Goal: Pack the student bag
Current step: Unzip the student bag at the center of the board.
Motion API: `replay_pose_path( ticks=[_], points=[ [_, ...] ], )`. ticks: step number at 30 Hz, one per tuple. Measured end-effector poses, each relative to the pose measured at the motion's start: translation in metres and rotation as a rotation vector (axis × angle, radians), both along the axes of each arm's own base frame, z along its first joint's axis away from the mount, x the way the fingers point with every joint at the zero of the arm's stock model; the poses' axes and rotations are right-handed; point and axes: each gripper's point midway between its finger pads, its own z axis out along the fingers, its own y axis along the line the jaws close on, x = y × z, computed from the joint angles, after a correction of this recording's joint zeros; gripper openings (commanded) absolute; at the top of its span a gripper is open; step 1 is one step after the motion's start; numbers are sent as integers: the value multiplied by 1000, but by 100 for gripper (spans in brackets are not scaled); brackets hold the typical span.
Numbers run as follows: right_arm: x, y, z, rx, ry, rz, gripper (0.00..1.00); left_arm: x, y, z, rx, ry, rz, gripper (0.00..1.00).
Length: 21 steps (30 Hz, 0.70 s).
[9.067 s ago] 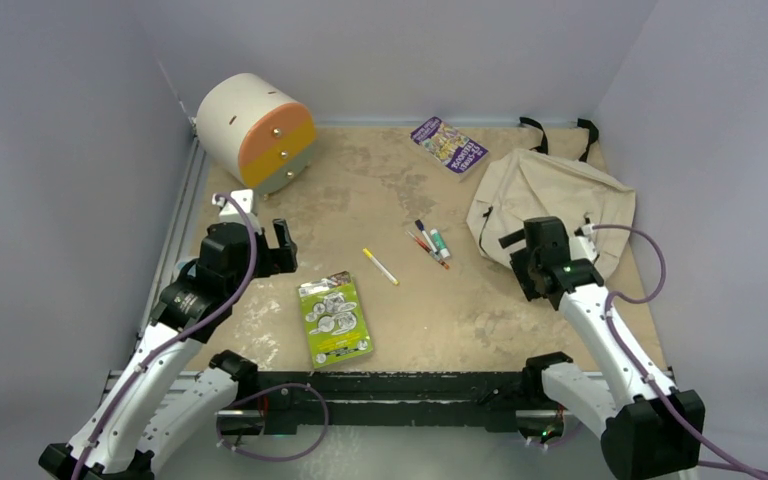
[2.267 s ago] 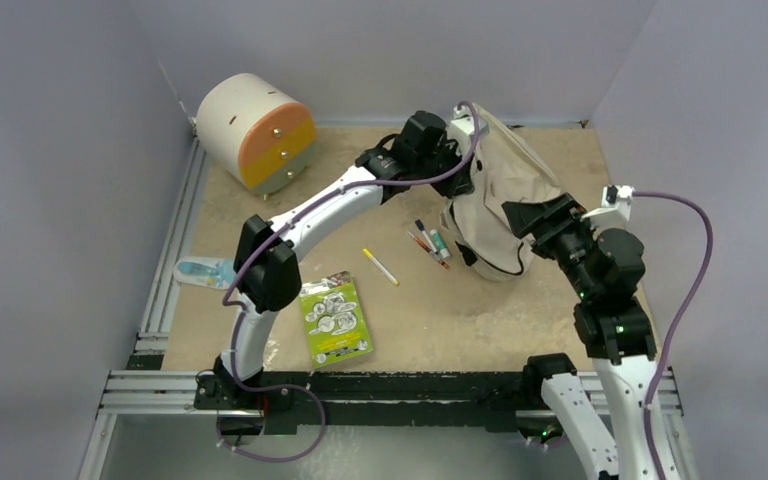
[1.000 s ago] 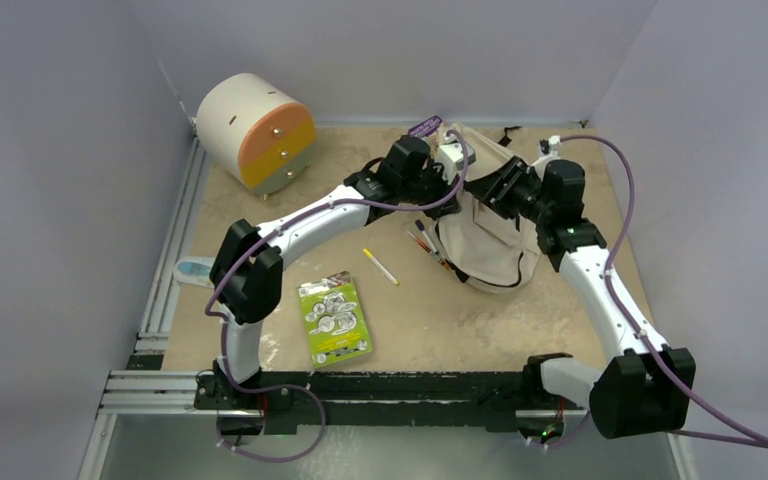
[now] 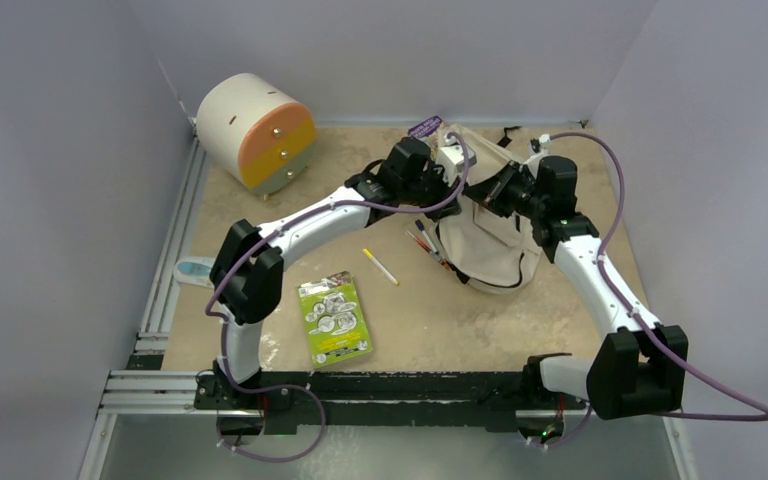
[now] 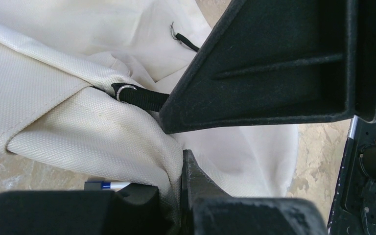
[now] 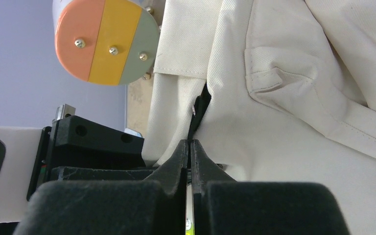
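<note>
The student bag point(image 4: 490, 240) is a cream fabric backpack, lifted at its top edge at the middle back of the table. My left gripper point(image 4: 448, 168) is shut on a fold of its cloth; the left wrist view shows the weave pinched in the gripper point(image 5: 178, 186), beside a black strap with a metal ring point(image 5: 129, 93). My right gripper point(image 4: 488, 193) is at the bag's top from the right. In the right wrist view, that gripper point(image 6: 190, 145) is shut on a black zipper tab point(image 6: 200, 106) between two cream folds. The bag's inside is hidden.
A cream drawer unit with an orange front point(image 4: 257, 130) stands at the back left. A yellow pen point(image 4: 380, 266), markers point(image 4: 428, 240) and a green blister pack point(image 4: 335, 320) lie on the table left of the bag. A purple booklet point(image 4: 425, 127) peeks out behind my left arm.
My right gripper has moved up and left and shut on the bag's zipper tab. The left gripper keeps its hold on the raised bag, which earlier lay flat.
</note>
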Motion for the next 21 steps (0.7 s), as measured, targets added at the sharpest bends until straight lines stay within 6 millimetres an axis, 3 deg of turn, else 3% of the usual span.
replay_pose_path(
  ticks=[4,7,13,17,21],
  points=[
    [1,-1,0,-3,-2,-8,0,-1,0,-4,2,8,1,41],
    [2,-3,1,-7,-5,-18,0,-5,2,-6,-3,29,10,55],
    [1,-3,0,-13,0,-23,0,-28,18,-5,-55,128,40,64],
    [0,-4,-3,-29,3,-20,0,-38,41,22,-158,179,86,66],
    [0,-6,-7,-48,-1,-21,0,-34,72,48,-270,219,167,69]
  ],
)
